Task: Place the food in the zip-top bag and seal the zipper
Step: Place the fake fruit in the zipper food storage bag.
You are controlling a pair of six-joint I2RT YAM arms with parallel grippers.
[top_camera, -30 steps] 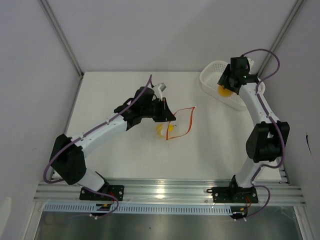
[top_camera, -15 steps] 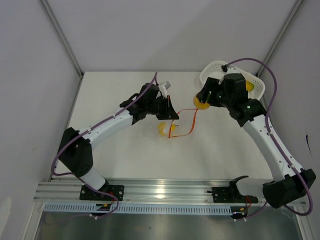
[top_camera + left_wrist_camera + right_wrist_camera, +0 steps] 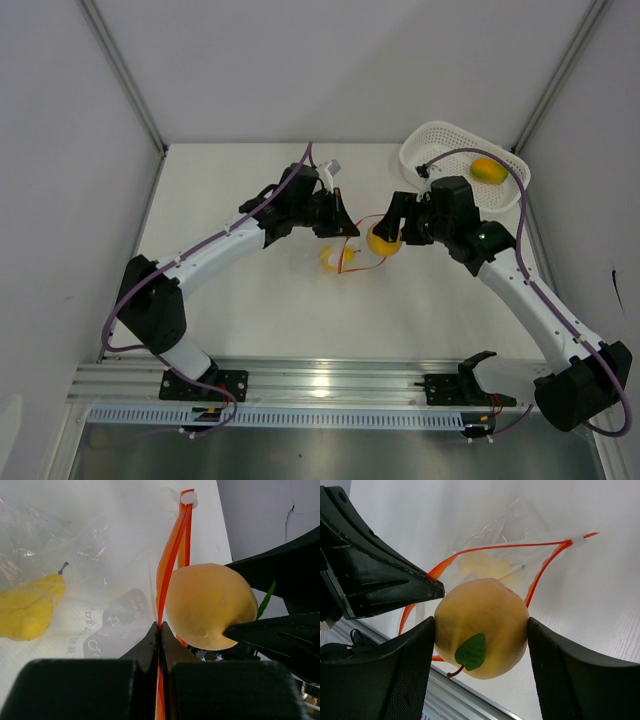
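The right claw [image 3: 480, 630] grips a mango [image 3: 485, 605] between wide-set fingers, just at the mouth of the zip-top bag [image 3: 75, 540], which gapes rightward toward it. The left claw [image 3: 160, 630], pressed together on the zipper [image 3: 170, 565], holds that mouth up. A pear [image 3: 27, 612] lies inside. Another mango [image 3: 488, 170] sits in the basket [image 3: 420, 150], far right. Room between the claws looks tight.

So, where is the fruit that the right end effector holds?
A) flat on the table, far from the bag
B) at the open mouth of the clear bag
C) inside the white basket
B: the right end effector grips the orange-yellow fruit just at the red-orange zipper of the clear bag, whose mouth edge the left end effector pinches.
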